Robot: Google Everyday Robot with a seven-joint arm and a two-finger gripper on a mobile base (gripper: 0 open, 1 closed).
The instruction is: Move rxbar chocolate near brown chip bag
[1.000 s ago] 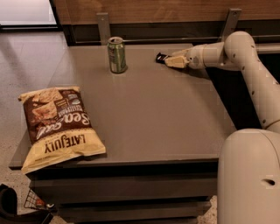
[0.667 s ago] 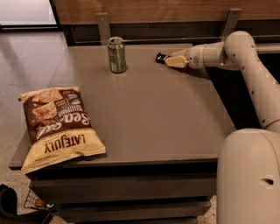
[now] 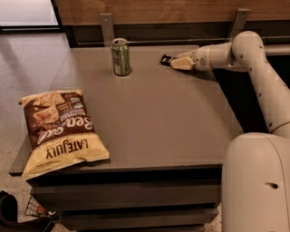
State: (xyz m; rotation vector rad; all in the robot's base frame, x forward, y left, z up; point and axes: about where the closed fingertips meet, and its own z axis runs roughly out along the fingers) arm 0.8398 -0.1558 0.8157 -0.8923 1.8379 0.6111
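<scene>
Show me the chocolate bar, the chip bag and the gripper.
chocolate bar (image 3: 165,59): camera view, visible black end.
chip bag (image 3: 58,126): camera view, brown middle.
gripper (image 3: 174,62): camera view, tip, at the bar, far side of the table (image 3: 181,122).

I see my gripper (image 3: 177,63) at the table's far edge, right by the rxbar chocolate (image 3: 165,59). Its shell looks like smooth cream plastic with a dull sheen, and so does the arm (image 3: 253,63). I can't judge the finish of the bar's black wrapper. The table (image 3: 172,122) has a smooth, matt grey-brown top. The brown chip bag (image 3: 59,129) is crinkly film with a soft gloss. The green soda can (image 3: 121,56) looks like shiny metal. Behind them I see a wood-grain panel (image 3: 181,9) and a polished floor (image 3: 27,59).
</scene>
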